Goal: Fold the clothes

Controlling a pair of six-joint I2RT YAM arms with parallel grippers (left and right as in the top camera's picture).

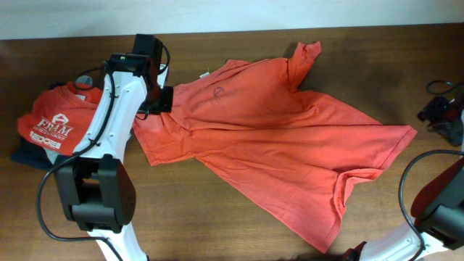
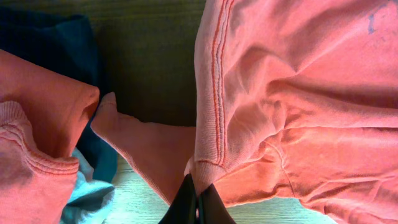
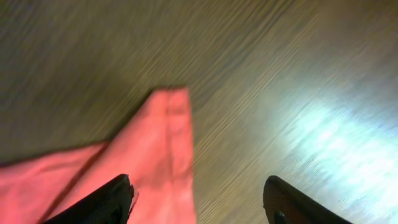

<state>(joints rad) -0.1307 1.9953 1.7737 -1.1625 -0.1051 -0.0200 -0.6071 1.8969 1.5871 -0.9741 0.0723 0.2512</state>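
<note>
Coral-red T-shirt (image 1: 275,138) (spread flat): edge pinched inside left gripper (image 2: 198,195).

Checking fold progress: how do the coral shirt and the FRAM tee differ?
Coral shirt lies spread and rumpled mid-table; FRAM tee sits folded at far left. Left gripper pinches the coral shirt's edge; nothing grips the FRAM tee. FRAM tee shows white print; coral shirt's face is nearly plain. Both reddish.
</note>
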